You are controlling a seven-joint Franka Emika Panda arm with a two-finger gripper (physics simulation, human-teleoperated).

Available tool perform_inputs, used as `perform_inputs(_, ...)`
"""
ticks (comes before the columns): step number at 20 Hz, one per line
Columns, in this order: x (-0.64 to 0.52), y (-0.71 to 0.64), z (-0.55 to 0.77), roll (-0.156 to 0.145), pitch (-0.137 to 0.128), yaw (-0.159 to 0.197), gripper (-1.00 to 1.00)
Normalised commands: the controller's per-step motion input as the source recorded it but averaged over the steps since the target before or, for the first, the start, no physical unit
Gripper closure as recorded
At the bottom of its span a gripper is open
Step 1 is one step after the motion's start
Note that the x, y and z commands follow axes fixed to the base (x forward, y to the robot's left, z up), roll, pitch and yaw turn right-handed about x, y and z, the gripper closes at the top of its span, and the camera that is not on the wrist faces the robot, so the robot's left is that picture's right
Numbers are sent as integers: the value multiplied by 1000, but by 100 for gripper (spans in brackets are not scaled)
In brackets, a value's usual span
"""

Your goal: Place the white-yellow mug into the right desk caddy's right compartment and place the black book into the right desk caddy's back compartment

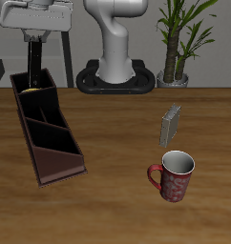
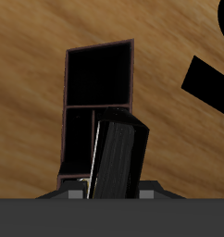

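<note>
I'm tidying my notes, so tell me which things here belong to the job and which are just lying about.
Belong: black book, held in the pincer; right desk caddy; white-yellow mug, in the caddy.
Lying about: dark red patterned mug; grey patterned book; potted plant.

Fingers [image 1: 33, 57] downward, clamped shut

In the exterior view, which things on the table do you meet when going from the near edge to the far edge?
Red mug → grey book → black book, held in the gripper over the back end of the caddy. The caddy itself spans most of this range, so it has no single place in the order.
</note>
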Motion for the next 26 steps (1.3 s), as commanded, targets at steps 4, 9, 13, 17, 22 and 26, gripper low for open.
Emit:
perform_inputs(4, 119, 149, -112, 22, 17, 11, 100)
perform_inputs(9, 110, -19, -114, -5, 13, -17, 100)
perform_inputs(13, 44, -96, -198, -10, 14, -27, 100)
perform_inputs(17, -36, -6, -179, -8, 20, -4, 100)
perform_inputs(22, -20, -20, -116, -1, 15, -5, 100)
perform_inputs(26, -4, -66, -65, -16, 5, -11, 100)
